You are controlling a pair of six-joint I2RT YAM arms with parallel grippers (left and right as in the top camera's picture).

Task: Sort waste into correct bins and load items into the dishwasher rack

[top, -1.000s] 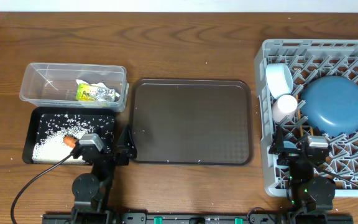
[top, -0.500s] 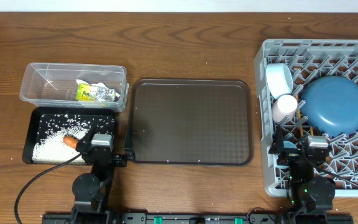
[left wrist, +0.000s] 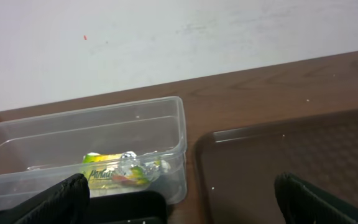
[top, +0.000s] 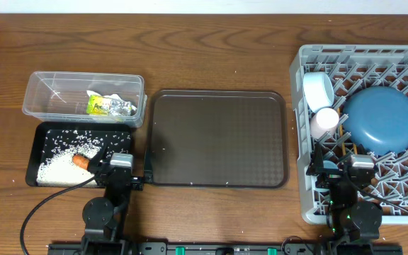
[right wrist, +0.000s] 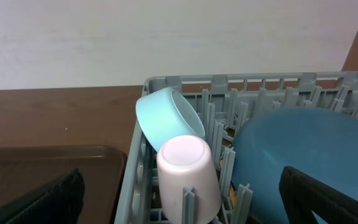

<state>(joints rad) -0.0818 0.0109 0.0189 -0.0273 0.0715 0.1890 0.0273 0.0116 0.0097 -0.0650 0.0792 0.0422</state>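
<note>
The clear tub [top: 48, 92] holds the crumpled wrapper [top: 109, 106], which also shows through its wall [left wrist: 120, 169]. Rice [top: 52, 168] and the orange carrot [top: 81, 161] lie in the black tray [top: 37, 134]. My left gripper [top: 122, 165] hangs open, straddling that tray's right edge, nothing between its fingers [left wrist: 55, 202]. In the grey rack [top: 299, 71] rest the blue plate [top: 380, 119], the light-blue bowl [top: 317, 90] and the pinkish-white cup [top: 325, 120], upside down [right wrist: 188, 174]. My right gripper [top: 342, 166] is open over the rack's front-left part, in front of the cup.
A large dark-brown serving tray [top: 218, 138] lies between the bins and the rack, its left rim under my left gripper's right finger [left wrist: 316, 202]. A yellowish stick shows between the pegs beside the plate [top: 346, 140]. A white wall rises behind the table.
My left gripper has turned in place over the black tray's right edge. The right arm has not moved.
</note>
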